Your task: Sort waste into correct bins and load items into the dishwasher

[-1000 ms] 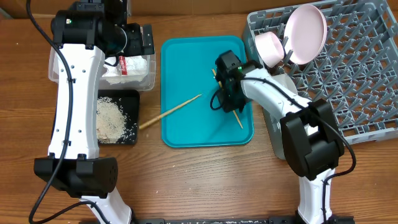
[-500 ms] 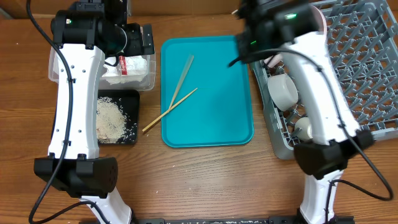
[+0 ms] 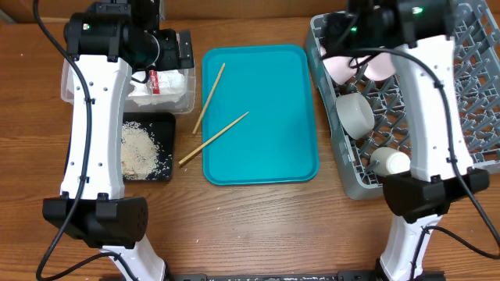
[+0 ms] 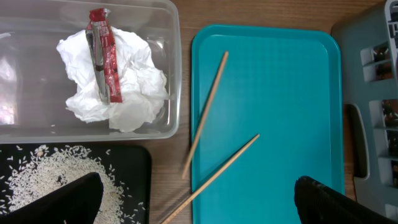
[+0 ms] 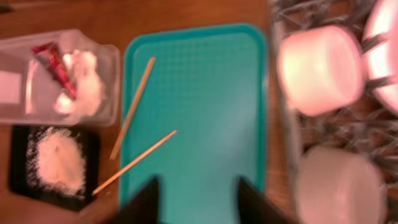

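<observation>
Open desk (image 3: 258,222) along the near rim of the teal tray (image 3: 273,152). Left of its near-left corner, black tray (image 3: 166,173) with rice (image 3: 141,150). Across its left rim, 2 chopsticks: lower chopstick (image 3: 213,139) slanting near-left to far-right, upper chopstick (image 3: 208,98) steeper, nearly along the rim. Rest of the tray bare. Left of its far-left corner, clear tub (image 3: 186,100) holding napkin (image 4: 118,93) and red wrapper (image 4: 99,53); left fingers (image 4: 74,199) spread wide, empty. Right of the tray, grey rack (image 3: 453,133) with pink bowl (image 3: 337,66), white bowl (image 3: 355,115), cup (image 3: 388,161); right fingers (image 5: 143,202) apart, blurred, holding nothing.
</observation>
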Tool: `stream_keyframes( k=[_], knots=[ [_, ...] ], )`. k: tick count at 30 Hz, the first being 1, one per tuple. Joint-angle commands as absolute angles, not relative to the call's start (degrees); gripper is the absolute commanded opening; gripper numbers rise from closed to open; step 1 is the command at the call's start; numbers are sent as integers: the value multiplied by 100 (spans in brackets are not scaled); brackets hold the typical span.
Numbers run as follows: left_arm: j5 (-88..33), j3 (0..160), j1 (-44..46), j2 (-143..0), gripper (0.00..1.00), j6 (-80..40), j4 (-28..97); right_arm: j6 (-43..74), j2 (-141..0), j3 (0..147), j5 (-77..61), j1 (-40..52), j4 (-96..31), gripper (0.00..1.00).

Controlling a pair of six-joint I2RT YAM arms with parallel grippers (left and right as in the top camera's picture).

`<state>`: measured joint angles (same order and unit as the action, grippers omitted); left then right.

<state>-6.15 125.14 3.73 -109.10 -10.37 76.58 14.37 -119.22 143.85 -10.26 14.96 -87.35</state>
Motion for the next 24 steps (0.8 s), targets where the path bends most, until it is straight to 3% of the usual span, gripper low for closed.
stream_keyframes(
  k=[1,3,7,17,24],
  knots=[
    [-576,12573,377,-10888,100,-985,7649,2762,-11931,13920,-1319,1852,-8490,64],
    [-576,12573,377,-10888,100,-985,7649,3271,-11937,13539,-1319,2034,-8256,73],
    [-576,12573,377,-10888,100,-985,7649,4123,-11937,12724,-1317,2392,-7629,72],
    [-576,12573,377,-10888,100,-985,7649,6036,-11937,10707,-1094,3264,-5489,57],
    [-576,12573,377,-10888,100,-985,7649,6331,-11948,9723,-676,3820,-4195,49]
  ],
)
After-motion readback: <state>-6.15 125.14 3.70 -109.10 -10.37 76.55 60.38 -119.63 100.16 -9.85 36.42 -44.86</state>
